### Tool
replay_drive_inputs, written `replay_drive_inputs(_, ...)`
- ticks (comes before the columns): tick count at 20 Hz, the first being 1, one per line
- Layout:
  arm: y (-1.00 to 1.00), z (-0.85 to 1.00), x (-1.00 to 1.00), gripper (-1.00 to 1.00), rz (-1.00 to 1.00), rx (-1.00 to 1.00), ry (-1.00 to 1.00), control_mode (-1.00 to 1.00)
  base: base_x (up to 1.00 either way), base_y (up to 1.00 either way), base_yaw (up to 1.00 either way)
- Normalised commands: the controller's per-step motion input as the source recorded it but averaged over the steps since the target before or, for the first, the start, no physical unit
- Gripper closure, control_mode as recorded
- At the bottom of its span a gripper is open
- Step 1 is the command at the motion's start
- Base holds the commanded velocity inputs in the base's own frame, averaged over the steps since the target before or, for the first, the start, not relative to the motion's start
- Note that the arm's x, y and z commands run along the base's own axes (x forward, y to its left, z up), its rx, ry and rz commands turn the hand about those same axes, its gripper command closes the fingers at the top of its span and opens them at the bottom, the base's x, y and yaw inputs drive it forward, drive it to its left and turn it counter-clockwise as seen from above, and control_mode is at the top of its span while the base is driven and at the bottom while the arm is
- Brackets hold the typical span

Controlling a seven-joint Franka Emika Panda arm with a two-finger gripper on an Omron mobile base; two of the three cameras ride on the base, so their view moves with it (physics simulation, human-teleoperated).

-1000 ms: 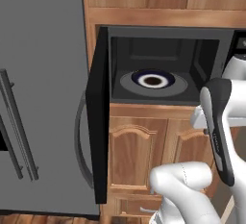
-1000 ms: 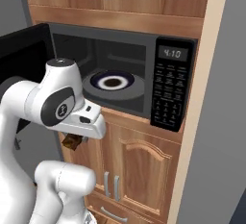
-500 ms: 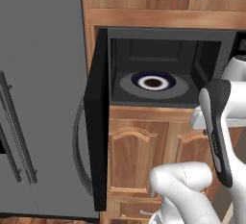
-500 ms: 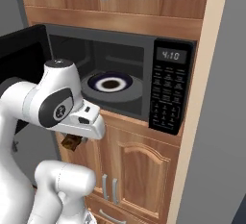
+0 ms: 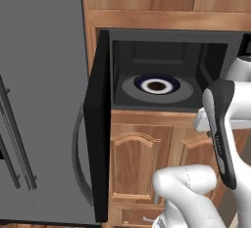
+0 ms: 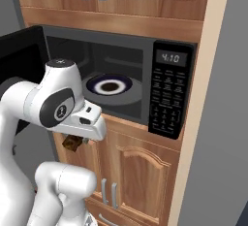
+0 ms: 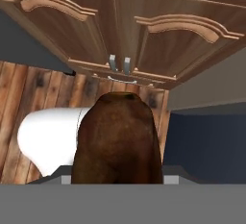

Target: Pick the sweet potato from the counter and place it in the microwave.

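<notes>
My gripper (image 6: 73,144) is shut on the sweet potato (image 6: 71,143), a dark brown lump hanging under the white hand, below and in front of the microwave (image 6: 167,99). The hand view has the sweet potato (image 7: 117,139) large between the fingers, pointing down at lower cabinet doors and wood floor. The microwave (image 5: 162,51) stands open, its black door (image 5: 95,124) swung out to the left. Inside, the grey turntable (image 5: 132,91) carries a dark-rimmed white plate (image 5: 156,84). The counter is out of view.
A grey fridge (image 5: 39,100) with bar handles fills the left. Wooden cabinet doors (image 5: 142,158) sit under the microwave and more above it. A grey wall panel (image 6: 218,123) rises at the right. My own white arm (image 5: 223,124) stands before the microwave's right side.
The whole picture has shifted slightly sideways, so the base has moved a little. The arm keeps its pose with the sweet potato still in the gripper.
</notes>
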Motion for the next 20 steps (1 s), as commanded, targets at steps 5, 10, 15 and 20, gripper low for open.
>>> replay_drive_inputs(5, 0.00, 0.10, 0.02, 1.00, 0.00, 0.00, -0.15, -1.00, 0.00, 0.00, 0.00)
replay_drive_inputs(10, 0.32, 0.41, 0.74, 1.00, 0.00, 0.00, -0.41, -1.00, 0.00, 0.00, 0.00)
replay_drive_inputs(15, 0.68, 0.03, 1.00, 1.00, 0.07, -0.03, -0.44, -1.00, 0.00, 0.00, 0.00)
replay_drive_inputs(20, 0.21, 0.04, 0.99, 1.00, 0.14, -0.04, -0.27, -1.00, 0.00, 0.00, 0.00)
